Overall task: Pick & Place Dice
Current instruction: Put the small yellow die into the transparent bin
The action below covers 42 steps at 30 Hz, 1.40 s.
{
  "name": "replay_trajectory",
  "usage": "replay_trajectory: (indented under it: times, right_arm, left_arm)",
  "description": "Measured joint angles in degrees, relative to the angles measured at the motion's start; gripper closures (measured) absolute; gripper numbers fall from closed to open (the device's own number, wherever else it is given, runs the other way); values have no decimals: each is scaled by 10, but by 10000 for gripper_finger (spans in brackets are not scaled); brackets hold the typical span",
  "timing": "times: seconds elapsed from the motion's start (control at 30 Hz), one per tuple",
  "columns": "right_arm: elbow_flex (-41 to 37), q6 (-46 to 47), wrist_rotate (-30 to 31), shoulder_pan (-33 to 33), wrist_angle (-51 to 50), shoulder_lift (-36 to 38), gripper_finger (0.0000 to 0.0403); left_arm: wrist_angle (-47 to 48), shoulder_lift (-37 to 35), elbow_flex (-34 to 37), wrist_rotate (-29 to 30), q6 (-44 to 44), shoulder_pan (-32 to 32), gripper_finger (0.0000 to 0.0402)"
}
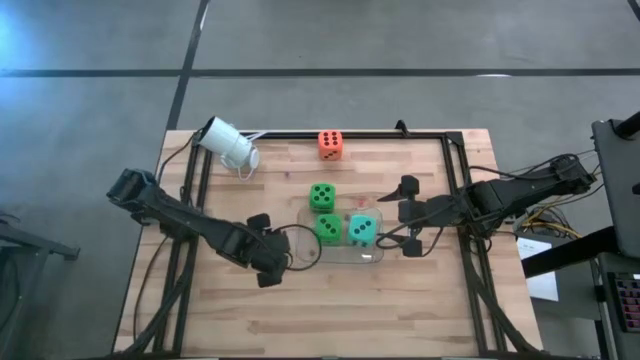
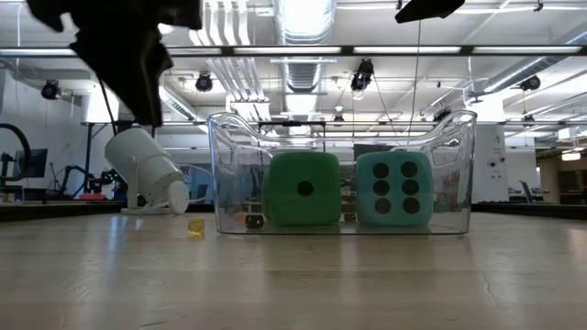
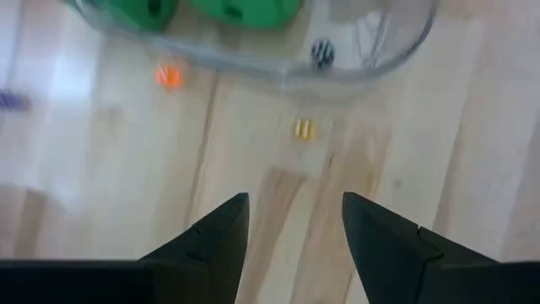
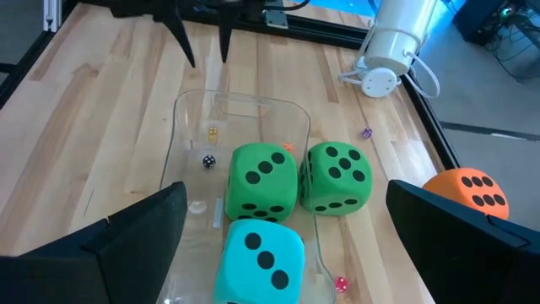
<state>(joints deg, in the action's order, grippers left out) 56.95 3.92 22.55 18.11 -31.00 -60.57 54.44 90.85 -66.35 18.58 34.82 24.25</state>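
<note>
Wooden slats [image 1: 400, 300] carry my clear tub [image 1: 372, 258], which holds one green die [image 1: 328, 229] and the teal die [image 1: 362, 230]; a tiny black die [image 4: 207, 162] seems to lie inside too. I see the second green die [image 1: 322, 196] just outside its rim, the orange die [image 1: 331, 145] well apart. My left gripper [image 1: 271, 250] and right gripper [image 1: 410, 217] both gape empty beside the tub.

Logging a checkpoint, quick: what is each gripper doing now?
Left gripper: open, empty, near the clear bin.
Right gripper: open, empty, by the teal die.
</note>
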Motion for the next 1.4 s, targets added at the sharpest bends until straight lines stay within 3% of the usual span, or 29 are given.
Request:
replay_trajectory:
  times: [0.23,0.63,1.07,1.4]
  right_arm:
    - [0,-5,0,0,0,0,3]
    - [0,-11,0,0,1,0,3]
    - [0,-11,0,0,1,0,3]
    - [0,-11,0,0,1,0,3]
  left_arm:
    - [-12,0,52,-21,15,16,211]
    - [-294,0,172,-23,-31,-21,214]
    - [-461,0,254,-21,-111,-62,216]
    - [-557,1,301,-21,-111,-62,216]
